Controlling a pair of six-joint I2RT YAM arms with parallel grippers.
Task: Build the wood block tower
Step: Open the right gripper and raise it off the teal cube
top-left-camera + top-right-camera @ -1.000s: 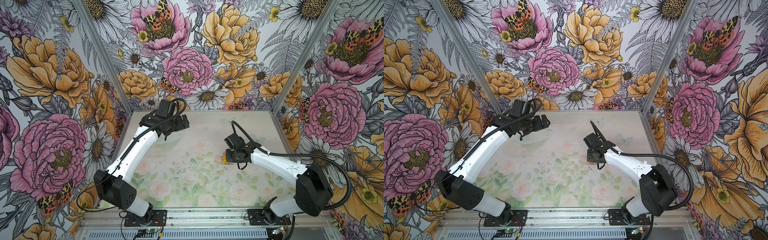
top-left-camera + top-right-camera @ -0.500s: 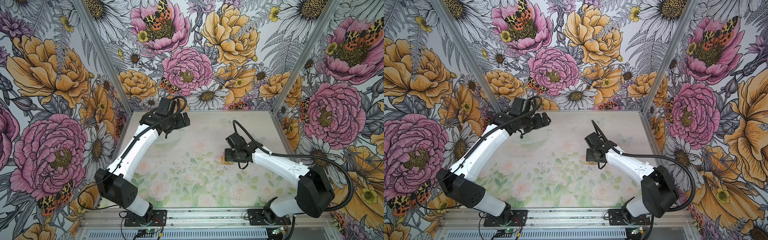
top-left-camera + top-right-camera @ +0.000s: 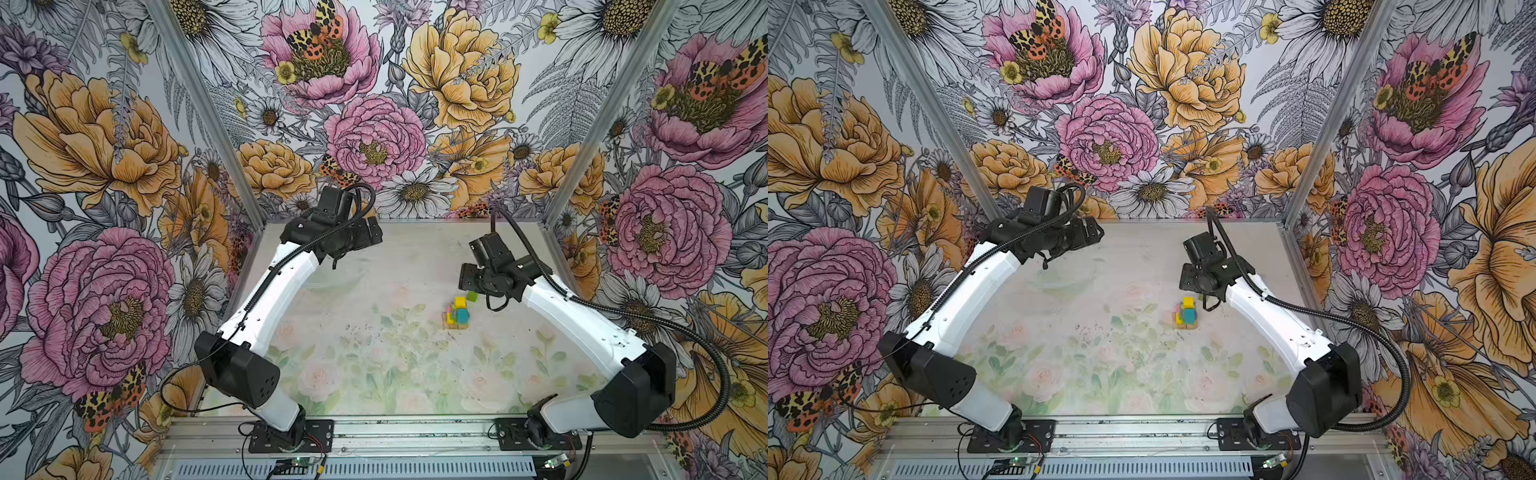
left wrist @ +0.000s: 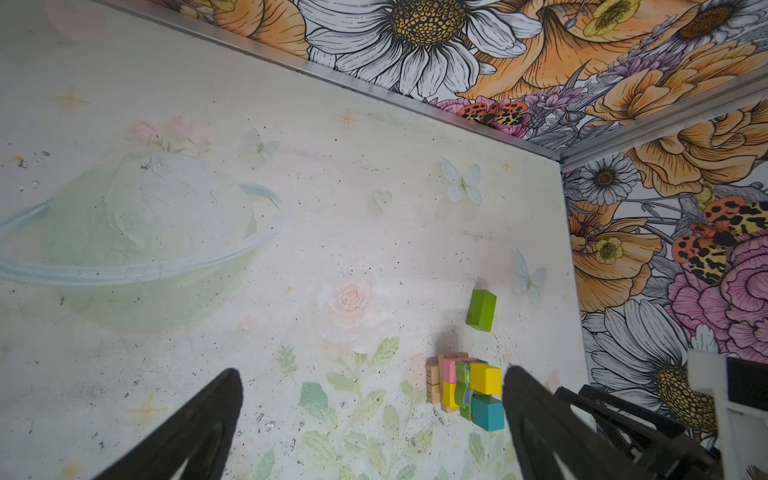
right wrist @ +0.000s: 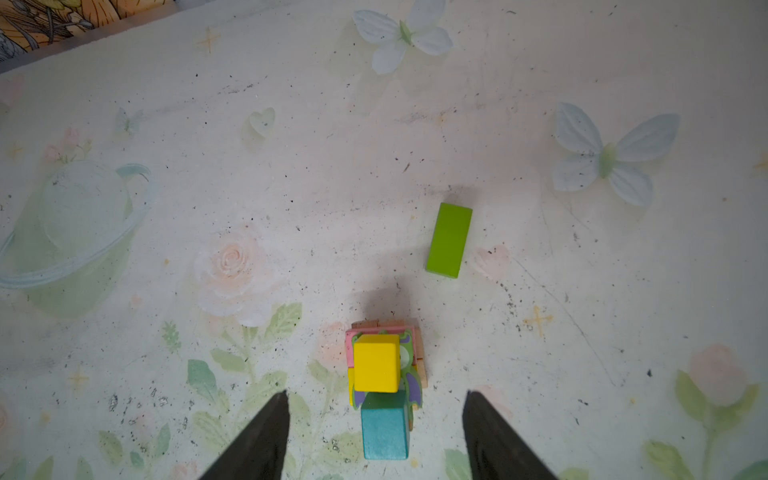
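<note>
Floral tabletop (image 3: 374,374) — right gripper (image 5: 374,394) raised near wood block tower (image 3: 456,315), jaws apart.

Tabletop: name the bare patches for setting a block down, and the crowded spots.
Free: the front strip of the table, and the middle between the left arm and the block tower. Crowded: around the tower and the lime-green bar lying just apart from it.

Overhead stereo pair; wrist views seemingly downward.

White shells and black joint housings (image 3: 237,370) on left arm (image 3: 282,286) and right arm (image 3: 582,328). Black ribbed cables (image 3: 266,284) along both. Left end effector (image 4: 372,374): black tapered fingers (image 4: 199,424). Black screwed base plates (image 3: 320,432) on the aluminium rail (image 3: 415,434).
</note>
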